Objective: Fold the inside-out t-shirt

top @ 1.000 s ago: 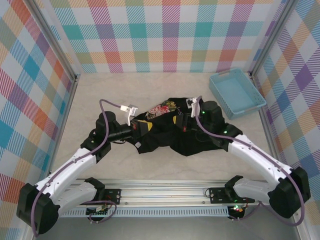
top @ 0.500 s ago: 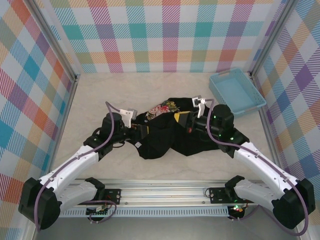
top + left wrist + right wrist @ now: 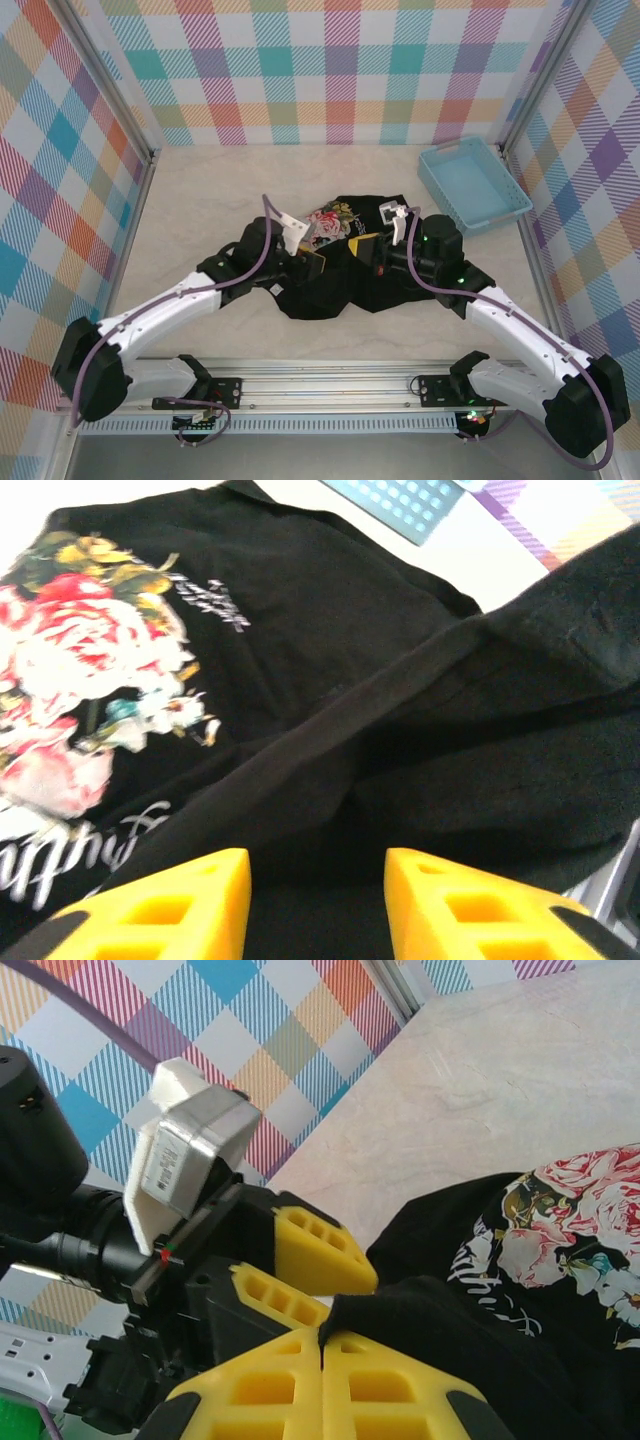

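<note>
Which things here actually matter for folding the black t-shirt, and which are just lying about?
For the job:
- black t-shirt, crumpled, floral print showing
- left gripper, open over the cloth
- right gripper, shut on a fold of the shirt

Lying about:
- blue tray, at the far right of the table, apart from the shirt

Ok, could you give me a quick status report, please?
Right claw shut on a fold of the t-shirt. Left claw open over it, empty. T-shirt bunched, not yet folded. Blue tray sits apart, nothing blocking.
</note>
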Tool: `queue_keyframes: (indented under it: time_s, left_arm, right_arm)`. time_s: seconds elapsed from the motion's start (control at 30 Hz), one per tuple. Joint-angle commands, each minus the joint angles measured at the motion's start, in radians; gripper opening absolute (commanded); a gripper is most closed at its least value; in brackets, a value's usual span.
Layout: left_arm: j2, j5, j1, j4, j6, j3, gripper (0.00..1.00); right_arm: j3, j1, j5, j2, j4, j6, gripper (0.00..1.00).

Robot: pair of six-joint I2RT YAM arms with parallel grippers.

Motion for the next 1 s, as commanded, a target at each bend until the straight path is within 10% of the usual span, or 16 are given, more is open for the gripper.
queue_keyframes:
  time_s: [0.0,0.47,0.7,0.97]
  left_arm:
    - [0.079,0.074,-0.014,0.029,0.047,0.06,0.37]
    - [0.387,0.157,-0.014,0.184,0.072,0.197,0.66]
    - [0.367,0.156,-0.002,0.239,0.008,0.199,0.2]
    - [0.123,0.359,0.09,0.195,-0.107,0.12,0.04]
  right_arm:
    - [-0.015,-0.006,-0.022,-0.018,0.017,-0.02,0.0]
    - [-0.048,-0.011,-0.004,-0.056,0.026,-0.007,0.0]
    - [-0.045,-0.021,0.124,-0.089,-0.085,-0.037,0.0]
    - [-0.023,-0.023,0.34,-0.107,-0.211,-0.143,0.0]
